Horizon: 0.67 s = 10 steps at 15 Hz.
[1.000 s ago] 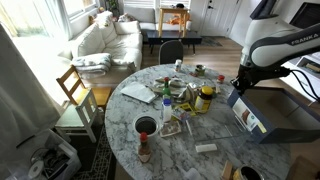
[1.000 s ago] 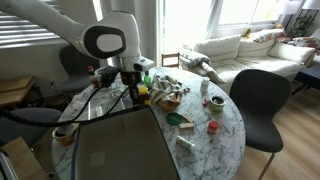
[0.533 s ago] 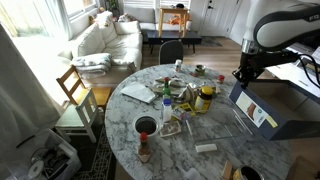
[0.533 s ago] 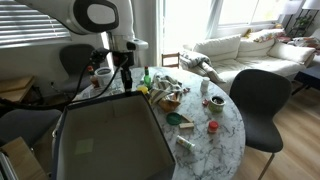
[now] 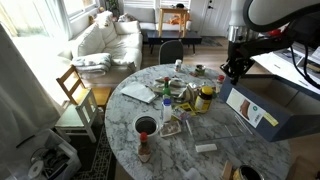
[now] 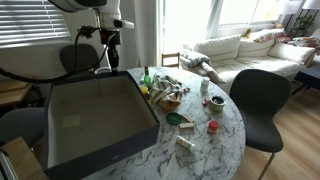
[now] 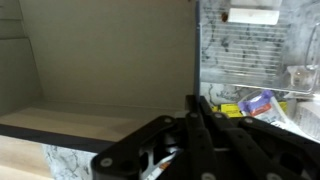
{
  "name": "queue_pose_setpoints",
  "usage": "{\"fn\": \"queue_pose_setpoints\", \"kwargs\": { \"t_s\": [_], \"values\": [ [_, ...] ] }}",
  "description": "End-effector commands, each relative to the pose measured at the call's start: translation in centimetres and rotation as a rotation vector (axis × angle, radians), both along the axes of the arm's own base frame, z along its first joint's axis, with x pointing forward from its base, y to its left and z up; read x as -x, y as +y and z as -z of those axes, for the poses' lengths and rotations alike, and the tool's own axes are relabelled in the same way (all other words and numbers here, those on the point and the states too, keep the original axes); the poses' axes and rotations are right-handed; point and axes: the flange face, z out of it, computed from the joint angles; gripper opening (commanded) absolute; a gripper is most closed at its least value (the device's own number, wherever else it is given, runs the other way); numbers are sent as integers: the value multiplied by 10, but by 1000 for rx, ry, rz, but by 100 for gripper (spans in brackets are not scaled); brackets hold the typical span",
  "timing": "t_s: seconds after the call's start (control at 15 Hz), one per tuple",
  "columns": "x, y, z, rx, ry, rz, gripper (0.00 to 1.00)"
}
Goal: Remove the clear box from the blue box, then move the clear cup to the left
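Observation:
The blue box (image 5: 288, 118) (image 6: 105, 158) stands tipped up at the table's edge, with one rim raised. My gripper (image 5: 229, 72) (image 6: 104, 64) (image 7: 198, 100) is shut on that raised rim. The wrist view looks along the box's bare pale inside (image 7: 100, 60). The clear box (image 6: 70, 122) lies small and pale on the table outside the blue box. The clear cup (image 5: 146, 126) shows as a pale ring with a dark middle on the marble table (image 5: 190, 160), well away from the gripper. The tipped box hides part of the cup in the exterior view that looks into the box.
Clutter fills the table's middle, including a yellow-lidded jar (image 5: 205, 97), a red-capped bottle (image 5: 144, 150), a green lid (image 6: 174, 120) and a small red thing (image 6: 211, 127). A dark chair (image 6: 258, 100) and a wooden chair (image 5: 75, 90) stand beside the table.
My gripper has risen and carried the blue box's rim up with it. The box has tipped more steeply and swung round. The clear box is outside it.

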Motion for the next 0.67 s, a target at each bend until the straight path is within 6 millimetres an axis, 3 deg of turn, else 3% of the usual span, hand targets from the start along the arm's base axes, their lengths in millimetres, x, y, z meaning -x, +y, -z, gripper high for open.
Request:
{"fn": "queue_pose_setpoints", "kwargs": {
  "t_s": [0.0, 0.6],
  "values": [
    [-11, 24, -10, -45, 38, 67, 1],
    [-47, 88, 4, -47, 13, 92, 1]
  ]
}}
